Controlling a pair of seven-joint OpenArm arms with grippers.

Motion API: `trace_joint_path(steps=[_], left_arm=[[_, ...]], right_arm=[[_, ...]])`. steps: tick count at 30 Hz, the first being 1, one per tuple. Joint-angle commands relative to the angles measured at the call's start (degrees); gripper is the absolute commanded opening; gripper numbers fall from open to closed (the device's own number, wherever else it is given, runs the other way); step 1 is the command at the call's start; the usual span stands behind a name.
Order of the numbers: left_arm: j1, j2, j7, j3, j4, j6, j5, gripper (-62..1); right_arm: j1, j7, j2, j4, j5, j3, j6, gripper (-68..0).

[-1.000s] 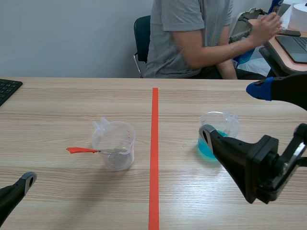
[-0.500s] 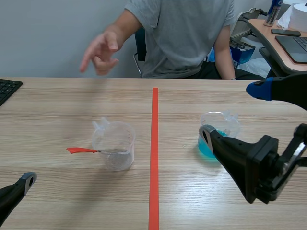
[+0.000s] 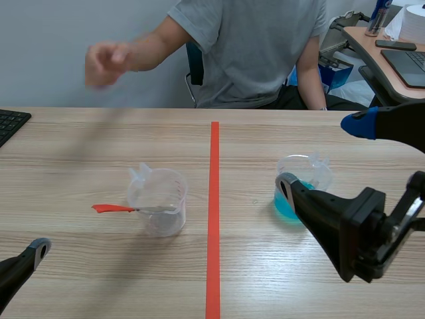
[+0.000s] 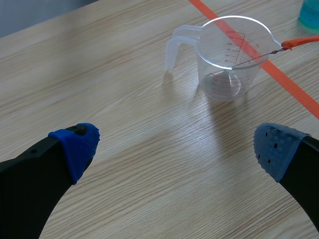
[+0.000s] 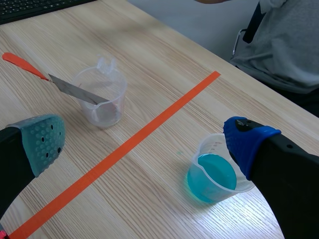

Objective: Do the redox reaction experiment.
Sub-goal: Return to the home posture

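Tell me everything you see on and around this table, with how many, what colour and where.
Measuring cup: one, clear, left arm's side of the tape.
Spatula: one, metal blade, orange-red handle, resting in that cup.
Cup of liquid: one, clear, blue liquid, right arm's side.
Keyboard: one, black, table's left edge.
Person: one, grey shirt, across the table.
Left gripper: black, open, short of the measuring cup.
Right gripper: black, open, by the blue liquid.

Tabletop [image 3: 249, 229] open between clear beaker [image 3: 158, 199] and blue beaker [image 3: 309, 174], spatula handle [image 3: 109, 208] jutting, person's hand [image 3: 105, 62] beyond
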Motion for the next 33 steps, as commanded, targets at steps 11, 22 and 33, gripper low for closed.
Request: trace_joint_path(steps=[11, 22, 33], left_arm=[[-0.09, 0.28, -1.09, -0.17, 1.05, 0.13, -0.52, 1.4], [5.99, 0.26, -1.29, -4.76, 8.13, 0.17, -0.79, 1.4], [8.72, 0.31, -1.27, -5.99, 11.91, 0.26, -0.79, 1.4]], right_arm=[[0.66, 0.83, 0.15, 0.81, 0.63, 0.76, -0.28, 0.4], [0.68, 0.85, 0.15, 0.81, 0.63, 0.76, -0.28, 0.4], [0.68, 0.85, 0.15, 0.81, 0.63, 0.76, -0.28, 0.4]])
